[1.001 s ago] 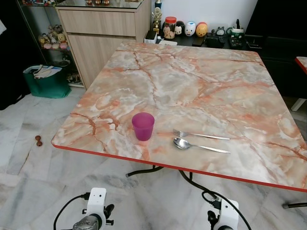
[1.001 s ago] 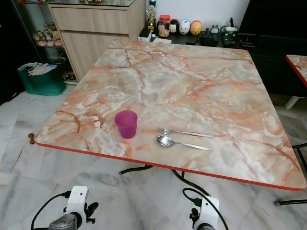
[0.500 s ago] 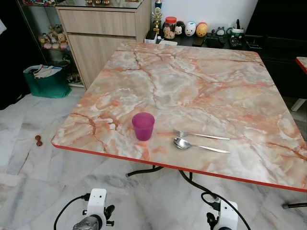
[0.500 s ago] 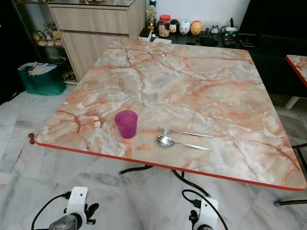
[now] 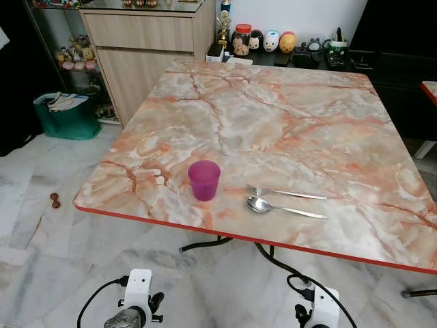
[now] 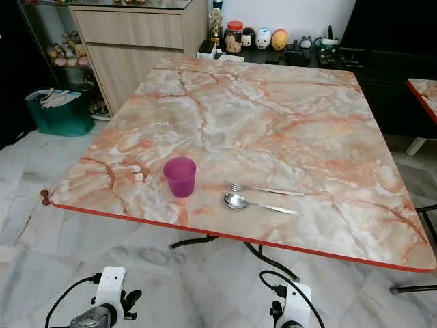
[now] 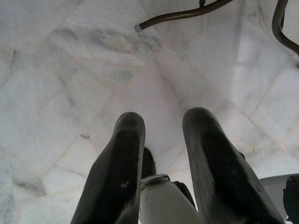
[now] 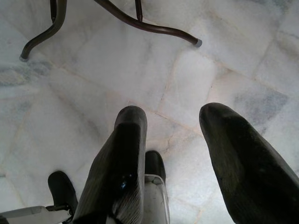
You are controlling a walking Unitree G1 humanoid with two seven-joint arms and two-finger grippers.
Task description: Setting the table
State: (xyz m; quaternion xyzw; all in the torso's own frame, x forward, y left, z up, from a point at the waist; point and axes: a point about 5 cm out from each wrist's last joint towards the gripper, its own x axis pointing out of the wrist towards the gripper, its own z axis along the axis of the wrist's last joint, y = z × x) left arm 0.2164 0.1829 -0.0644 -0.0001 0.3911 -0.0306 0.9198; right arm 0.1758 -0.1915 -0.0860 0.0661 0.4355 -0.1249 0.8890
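Fork (image 5: 285, 193) and spoon (image 5: 283, 208): long axes crosswise, ahead of right gripper (image 8: 173, 121); both grippers' fingers apart, left gripper (image 7: 163, 126) idle.

A purple plastic cup (image 5: 204, 180) stands near the marble table's (image 5: 287, 116) front edge, with a metal fork (image 5: 285, 193) and metal spoon (image 5: 283, 208) to its right, the fork behind the spoon.

I'm seeing a green bag (image 5: 67, 116) sitting by a wooden cabinet (image 5: 147, 48), and jars and figurines (image 5: 263, 39) lining the black sideboard (image 5: 382, 65) behind.
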